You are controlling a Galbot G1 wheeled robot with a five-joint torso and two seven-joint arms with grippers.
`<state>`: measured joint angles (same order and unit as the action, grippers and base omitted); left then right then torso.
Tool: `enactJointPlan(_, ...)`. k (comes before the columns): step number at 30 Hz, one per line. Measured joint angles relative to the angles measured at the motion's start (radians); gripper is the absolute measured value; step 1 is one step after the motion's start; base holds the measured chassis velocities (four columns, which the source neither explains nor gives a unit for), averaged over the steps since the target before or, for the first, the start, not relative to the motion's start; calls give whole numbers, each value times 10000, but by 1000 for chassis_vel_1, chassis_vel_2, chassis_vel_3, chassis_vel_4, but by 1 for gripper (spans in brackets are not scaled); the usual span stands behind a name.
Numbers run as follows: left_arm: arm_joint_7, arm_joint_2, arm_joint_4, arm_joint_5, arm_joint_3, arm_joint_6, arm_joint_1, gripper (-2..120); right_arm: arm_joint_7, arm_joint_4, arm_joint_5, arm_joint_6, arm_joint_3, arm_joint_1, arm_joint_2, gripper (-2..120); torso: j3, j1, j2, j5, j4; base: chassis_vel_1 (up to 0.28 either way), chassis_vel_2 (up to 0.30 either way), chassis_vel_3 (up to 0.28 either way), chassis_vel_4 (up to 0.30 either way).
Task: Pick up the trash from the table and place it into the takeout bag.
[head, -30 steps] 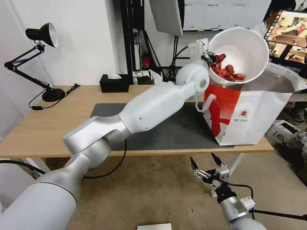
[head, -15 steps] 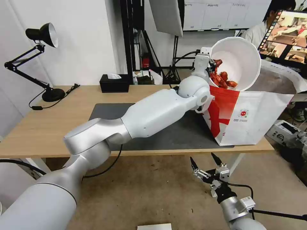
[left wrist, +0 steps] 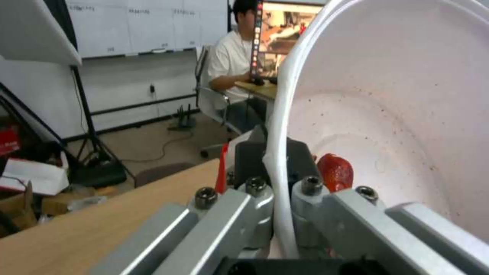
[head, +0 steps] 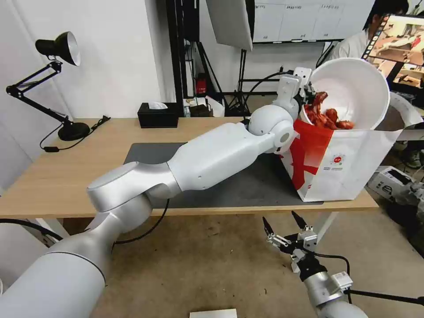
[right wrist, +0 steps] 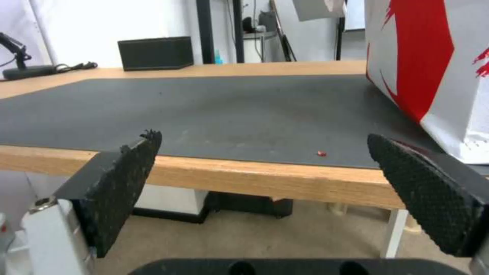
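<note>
My left gripper (head: 305, 90) is shut on the rim of the white round bowl (head: 355, 86), which it holds tilted over the open top of the takeout bag (head: 353, 163). Red scraps (head: 327, 117) lie at the bowl's low side, just behind the bag's top edge. In the left wrist view the left gripper (left wrist: 277, 164) pinches the bowl's (left wrist: 397, 114) thin rim, with a red scrap (left wrist: 336, 172) beside it. The bag stands on the dark mat (head: 238, 185) at the table's (head: 66, 176) right end. My right gripper (head: 279, 217) hangs open below the table's front edge, its pads (right wrist: 127, 172) wide apart.
A black tissue box (head: 157, 115) and a black desk lamp (head: 57, 48) stand at the back left of the table. A tiny red crumb (right wrist: 321, 153) lies on the mat near the front edge. A cardboard box (head: 391, 179) sits on the floor at the right.
My left arm has carried the bowl to the right and down, so its lower rim now sits at the bag's opening. The right arm has not moved.
</note>
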<state>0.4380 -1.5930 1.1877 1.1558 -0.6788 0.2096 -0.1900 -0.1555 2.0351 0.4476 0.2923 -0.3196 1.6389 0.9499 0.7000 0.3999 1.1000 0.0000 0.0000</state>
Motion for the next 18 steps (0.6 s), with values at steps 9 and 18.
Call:
enactJointPlan(9,-191,2,-143,429,-172,270,0,0,0,0,0,0,0,0,0,100,0,0,0,0,0,0,0,0,0)
enactJointPlan(18,-428,18,-215,886,-138,912,-6,0,0,0,0,0,0,1,0,100,0,0,0,-1,0,0,0,0,0)
